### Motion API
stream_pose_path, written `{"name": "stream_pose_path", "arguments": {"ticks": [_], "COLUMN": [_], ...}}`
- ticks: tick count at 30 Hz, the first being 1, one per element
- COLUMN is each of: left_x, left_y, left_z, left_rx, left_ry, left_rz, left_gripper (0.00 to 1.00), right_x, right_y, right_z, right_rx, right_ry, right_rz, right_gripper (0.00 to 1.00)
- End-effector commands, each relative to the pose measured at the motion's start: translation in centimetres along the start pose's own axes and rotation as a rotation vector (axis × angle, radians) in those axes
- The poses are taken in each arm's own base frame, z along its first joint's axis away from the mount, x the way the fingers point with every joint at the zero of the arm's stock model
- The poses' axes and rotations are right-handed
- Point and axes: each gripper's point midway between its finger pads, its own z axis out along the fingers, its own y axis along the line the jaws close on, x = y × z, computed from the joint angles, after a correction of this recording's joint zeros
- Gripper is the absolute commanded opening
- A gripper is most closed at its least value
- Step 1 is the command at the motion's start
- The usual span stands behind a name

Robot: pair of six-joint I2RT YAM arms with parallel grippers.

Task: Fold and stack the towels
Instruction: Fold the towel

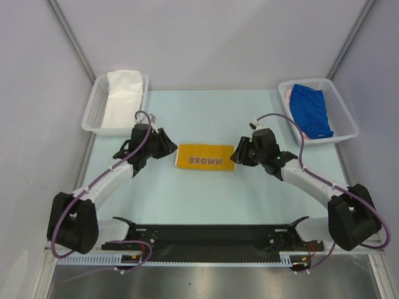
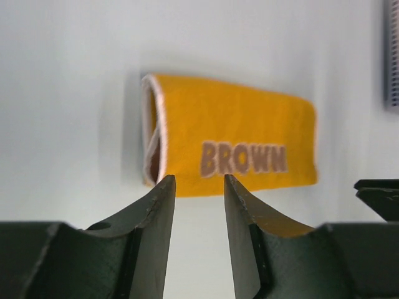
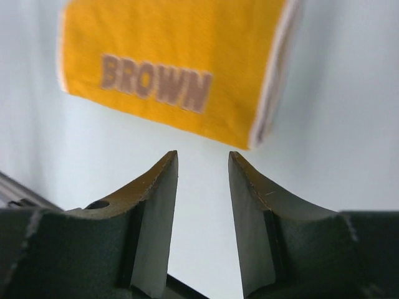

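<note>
Yellow towel (image 1: pixel 206 156) lies folded between left gripper (image 1: pixel 168 145) and right gripper (image 1: pixel 239 153), both half-open, holding nothing; blue towel (image 1: pixel 310 110) beyond it likely awaits folding

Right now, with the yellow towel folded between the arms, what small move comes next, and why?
Probably ease the left fingers onto the nearest end of the yellow towel and close. It lies folded, left and right fingers stand open, clear of it, and a folded white towel waits in the left basket.
</note>
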Motion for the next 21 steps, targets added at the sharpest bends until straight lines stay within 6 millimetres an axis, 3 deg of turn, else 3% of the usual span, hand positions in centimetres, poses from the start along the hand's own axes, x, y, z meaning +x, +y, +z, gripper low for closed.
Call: {"name": "stream_pose_path", "arguments": {"ticks": [1, 2, 4, 5, 9, 12, 14, 18, 21], "left_x": [-2.2, -2.1, -0.7, -0.3, 2.4, 4.7, 6.1, 7.6, 8.1], "left_y": [-3.3, -4.7, -5.4, -6.1, -5.8, -3.8, -2.4, -0.1, 1.7], "left_z": [-0.8, -0.6, 0.9, 1.4, 3.8, 5.9, 7.0, 7.9, 8.3], "left_rx": [0.099, 0.158, 0.203, 0.242, 0.287, 0.25, 0.248, 0.205, 0.155], "left_ry": [-0.04, -0.013, 0.053, 0.069, 0.152, 0.2, 0.227, 0.246, 0.244], "left_rz": [0.026, 0.027, 0.012, 0.006, -0.043, -0.065, -0.083, -0.122, -0.155], "left_gripper": [0.43, 0.42, 0.41, 0.41, 0.38, 0.38, 0.37, 0.36, 0.37], "right_x": [-3.0, -3.6, -2.8, -3.7, -2.3, -0.1, 1.8, 3.8, 4.3], "right_y": [4.0, 5.1, 6.3, 7.4, 8.4, 6.7, 3.8, -0.6, -2.6], "right_z": [-0.7, -0.3, 1.3, 2.0, 4.9, 7.8, 9.6, 10.2, 10.1], "right_rx": [-0.12, -0.166, -0.229, -0.286, -0.373, -0.344, -0.284, -0.233, -0.191], "right_ry": [-0.048, -0.057, 0.005, -0.023, 0.044, 0.096, 0.135, 0.152, 0.152], "right_rz": [0.006, 0.015, 0.059, 0.065, 0.115, 0.144, 0.181, 0.262, 0.283], "right_gripper": [0.43, 0.42, 0.39, 0.37, 0.34, 0.31, 0.29, 0.28, 0.28]}}
